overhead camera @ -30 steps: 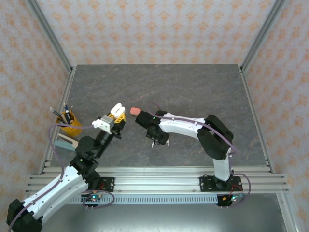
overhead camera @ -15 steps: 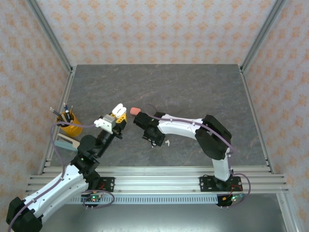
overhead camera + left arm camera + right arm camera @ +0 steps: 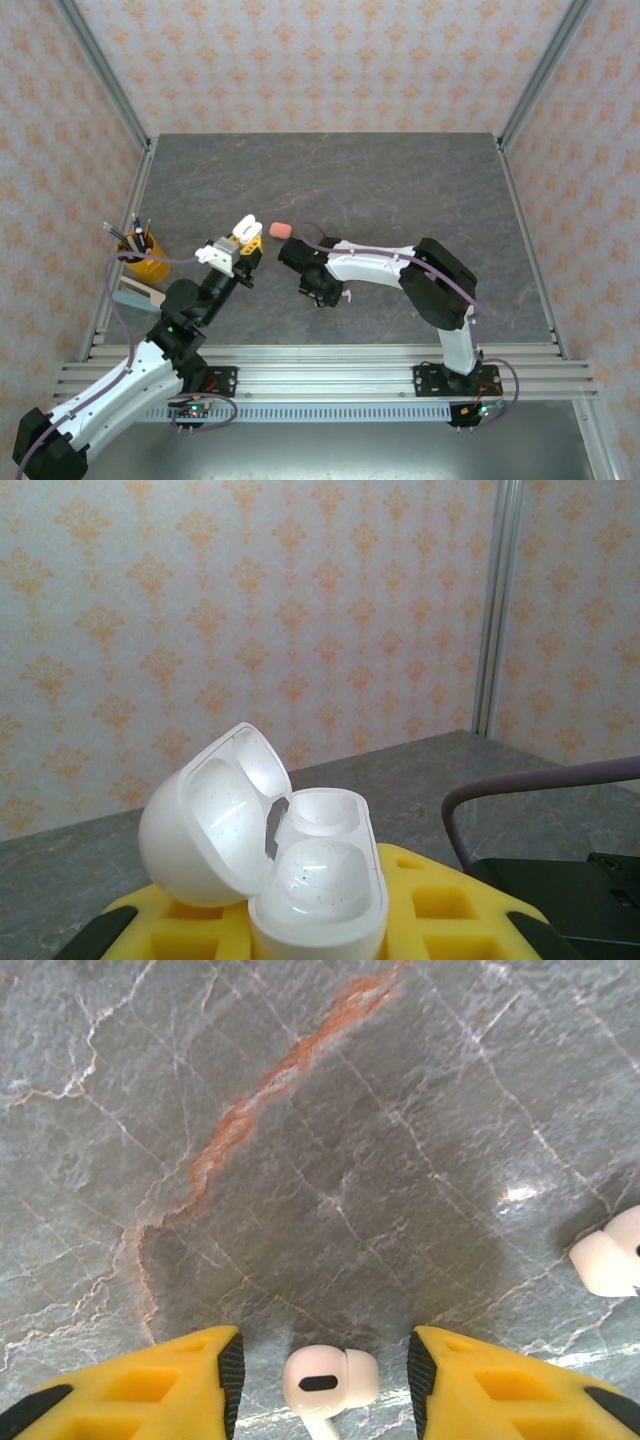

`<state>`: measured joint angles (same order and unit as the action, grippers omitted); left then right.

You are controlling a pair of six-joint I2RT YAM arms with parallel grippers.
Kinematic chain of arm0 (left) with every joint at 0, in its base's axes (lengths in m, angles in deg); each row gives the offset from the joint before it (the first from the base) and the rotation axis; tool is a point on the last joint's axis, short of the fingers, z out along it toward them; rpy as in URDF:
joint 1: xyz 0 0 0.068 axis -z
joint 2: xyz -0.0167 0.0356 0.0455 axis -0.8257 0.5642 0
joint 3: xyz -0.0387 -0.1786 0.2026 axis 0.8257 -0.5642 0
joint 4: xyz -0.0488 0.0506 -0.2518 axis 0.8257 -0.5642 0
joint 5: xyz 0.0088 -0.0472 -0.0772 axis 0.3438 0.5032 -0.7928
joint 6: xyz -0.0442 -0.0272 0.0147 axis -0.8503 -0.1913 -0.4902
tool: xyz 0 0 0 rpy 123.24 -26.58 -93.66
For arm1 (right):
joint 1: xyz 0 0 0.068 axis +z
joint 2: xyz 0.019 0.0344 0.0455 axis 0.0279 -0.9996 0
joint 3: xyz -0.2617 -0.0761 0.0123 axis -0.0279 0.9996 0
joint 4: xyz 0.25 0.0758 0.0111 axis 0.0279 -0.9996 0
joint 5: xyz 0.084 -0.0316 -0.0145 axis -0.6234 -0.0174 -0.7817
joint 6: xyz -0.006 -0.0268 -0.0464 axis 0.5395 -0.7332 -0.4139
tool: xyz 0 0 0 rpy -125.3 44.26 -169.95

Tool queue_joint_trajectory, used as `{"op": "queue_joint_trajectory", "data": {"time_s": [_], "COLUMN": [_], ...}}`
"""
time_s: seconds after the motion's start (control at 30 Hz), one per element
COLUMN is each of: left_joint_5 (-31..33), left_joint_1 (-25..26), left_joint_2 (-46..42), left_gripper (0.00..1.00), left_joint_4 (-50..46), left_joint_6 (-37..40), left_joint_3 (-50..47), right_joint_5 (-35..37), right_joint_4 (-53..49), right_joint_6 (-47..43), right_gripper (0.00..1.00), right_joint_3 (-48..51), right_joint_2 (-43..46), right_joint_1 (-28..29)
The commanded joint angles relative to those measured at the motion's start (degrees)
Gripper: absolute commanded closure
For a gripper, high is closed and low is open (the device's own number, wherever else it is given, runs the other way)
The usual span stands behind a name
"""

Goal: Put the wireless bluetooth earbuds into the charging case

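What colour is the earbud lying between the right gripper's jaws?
The earbud is white; best seen in the right wrist view.

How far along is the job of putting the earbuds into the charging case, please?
Done: the left claw holds the white charging case, lid open, both wells empty. In hand: the right claw straddles a white earbud on the table, jaws apart. Left: seating it, then the second white earbud nearby.

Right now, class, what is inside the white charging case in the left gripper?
The charging case is open, its lid tipped left. Both wells look empty, with nothing sitting in them. The rim hides their deepest parts.
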<state>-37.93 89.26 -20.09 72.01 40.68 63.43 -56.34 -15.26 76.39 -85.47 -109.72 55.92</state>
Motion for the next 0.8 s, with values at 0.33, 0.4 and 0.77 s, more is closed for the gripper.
{"op": "queue_joint_trajectory", "data": {"time_s": [0.33, 0.4, 0.77], "left_joint_5": [-0.8, -0.7, -0.7], "left_joint_1": [-0.6, -0.7, -0.7], "left_joint_2": [-0.3, -0.3, 0.1], "left_gripper": [1.0, 1.0, 1.0], "left_joint_4": [0.4, 0.4, 0.4], "left_joint_6": [1.1, 1.1, 1.0], "left_joint_3": [1.8, 1.8, 1.9], "right_joint_5": [-0.9, -1.0, -0.9], "right_joint_4": [1.2, 1.3, 1.4], "right_joint_6": [-0.4, -0.2, -0.6], "right_gripper": [0.54, 0.55, 0.65], "right_joint_3": [1.2, 1.1, 0.9], "right_joint_2": [-1.7, -1.9, -2.1], "right_joint_1": [0.9, 1.1, 1.3]}}
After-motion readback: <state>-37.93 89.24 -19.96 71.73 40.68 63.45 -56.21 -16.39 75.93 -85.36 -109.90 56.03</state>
